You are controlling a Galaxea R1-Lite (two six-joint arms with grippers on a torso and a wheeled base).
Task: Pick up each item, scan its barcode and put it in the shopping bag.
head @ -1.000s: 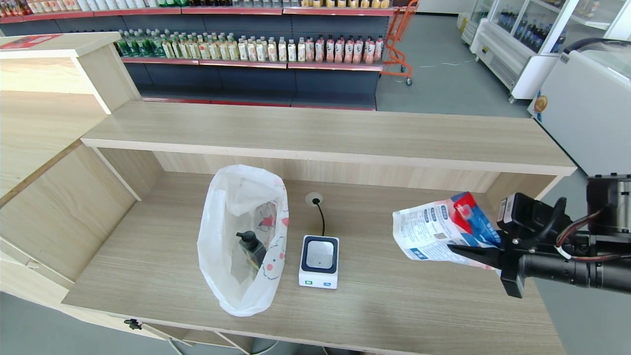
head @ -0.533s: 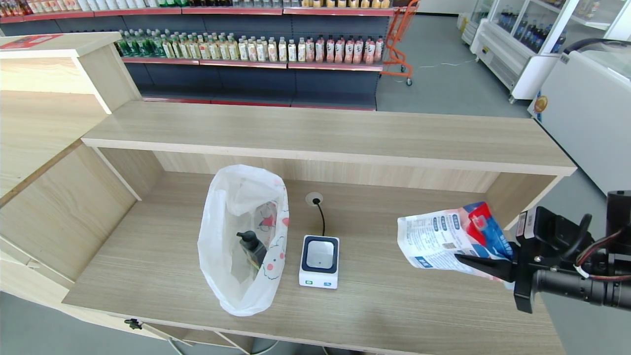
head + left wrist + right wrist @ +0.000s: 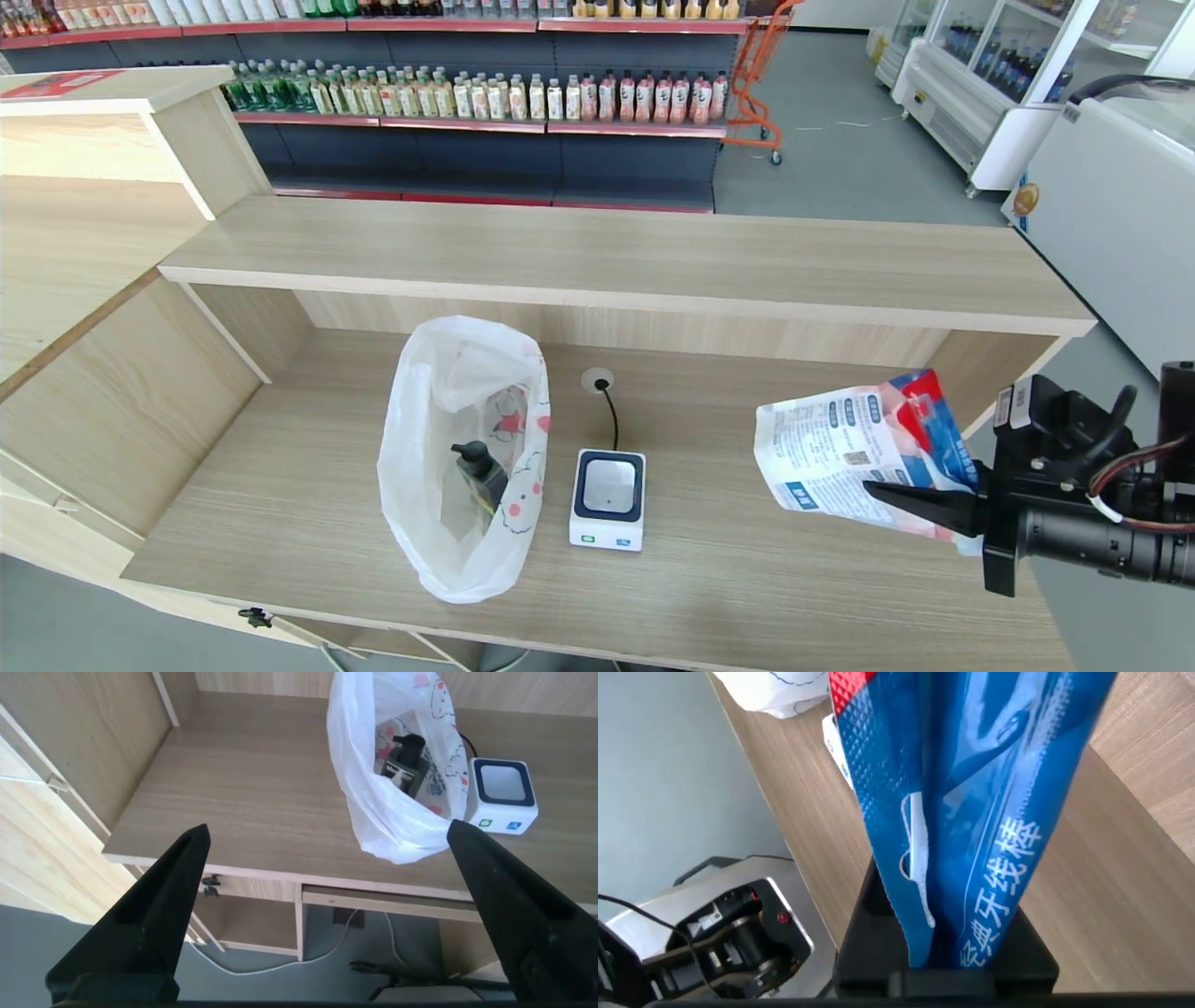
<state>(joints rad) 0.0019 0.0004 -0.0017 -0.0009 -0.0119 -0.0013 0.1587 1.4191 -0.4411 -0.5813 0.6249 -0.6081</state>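
Grips the pouch (image 3: 840, 448) in the right gripper (image 3: 896, 495), raised over the counter's (image 3: 747, 597) right end, well right of the scanner (image 3: 608, 497) and farther still from the shopping bag (image 3: 439, 551). Points its long axis left toward both. Hangs the left gripper (image 3: 327, 831) open off the near-left edge.

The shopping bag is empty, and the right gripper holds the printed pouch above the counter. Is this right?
Not empty: the shopping bag holds a dark pump bottle, as the head view shows. The right gripper does hold the printed pouch above the counter.
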